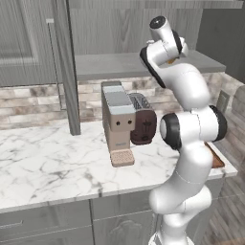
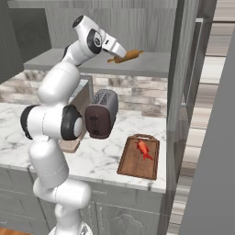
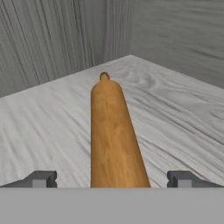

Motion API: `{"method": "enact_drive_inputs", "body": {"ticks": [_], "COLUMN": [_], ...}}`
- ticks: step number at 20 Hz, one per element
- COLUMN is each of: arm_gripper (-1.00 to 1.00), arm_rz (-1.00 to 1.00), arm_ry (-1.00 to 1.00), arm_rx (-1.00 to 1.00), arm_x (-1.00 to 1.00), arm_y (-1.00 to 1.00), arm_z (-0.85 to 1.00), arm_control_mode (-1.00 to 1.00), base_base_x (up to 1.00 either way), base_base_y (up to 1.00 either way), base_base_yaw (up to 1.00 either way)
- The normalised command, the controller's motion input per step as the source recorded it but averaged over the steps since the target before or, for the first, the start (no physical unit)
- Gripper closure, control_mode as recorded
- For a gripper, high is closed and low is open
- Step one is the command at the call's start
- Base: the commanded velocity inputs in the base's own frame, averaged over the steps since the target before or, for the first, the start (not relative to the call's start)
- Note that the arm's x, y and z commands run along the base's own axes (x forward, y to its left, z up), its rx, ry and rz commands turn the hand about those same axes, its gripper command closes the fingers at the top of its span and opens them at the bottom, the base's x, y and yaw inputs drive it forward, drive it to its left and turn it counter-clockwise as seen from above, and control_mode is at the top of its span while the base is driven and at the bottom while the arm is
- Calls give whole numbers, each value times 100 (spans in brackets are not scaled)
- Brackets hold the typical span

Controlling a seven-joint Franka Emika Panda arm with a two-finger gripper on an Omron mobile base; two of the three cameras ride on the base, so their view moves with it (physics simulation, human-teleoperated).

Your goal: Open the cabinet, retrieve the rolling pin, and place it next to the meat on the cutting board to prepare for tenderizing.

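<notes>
The cabinet stands open, and its grey shelf (image 2: 151,64) carries the orange-tan rolling pin (image 2: 130,55). My gripper (image 2: 118,55) reaches onto the shelf over the pin's middle. In the hand view the rolling pin (image 3: 113,135) runs lengthwise away from me on the shelf (image 3: 183,118). It lies between my gripper (image 3: 113,179) fingertips (image 3: 41,179), which are spread wide and do not touch it. The gripper is open. Down on the counter, the red meat (image 2: 143,149) lies on the reddish-brown cutting board (image 2: 137,163). A corner of the board (image 1: 216,160) shows behind the arm.
A dark toaster (image 2: 101,120) and a tan coffee machine (image 1: 117,122) stand on the marble counter (image 1: 52,167) under the shelf. One opened cabinet door (image 1: 66,72) juts out edge-on at the left, the other (image 2: 181,78) beside the board. The cabinet's back wall (image 3: 57,39) is close behind the pin.
</notes>
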Motion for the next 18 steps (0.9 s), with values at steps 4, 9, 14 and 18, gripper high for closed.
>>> {"method": "enact_drive_inputs", "body": {"ticks": [4,9,14,18], "arm_gripper": [-100,-100,-100,-100], "arm_rz": [0,0,0,0], "arm_ry": [3,2,4,7], "arm_rx": [0,0,0,0], "arm_x": [13,6,5,0], "arm_y": [-7,-20,-20,-2], "arm_z": [-7,-7,-14,-27], "arm_control_mode": [-100,-100,-100,-100], "base_base_x": [0,0,0,0], "base_base_y": [0,0,0,0], "base_base_yaw": [0,0,0,0]}}
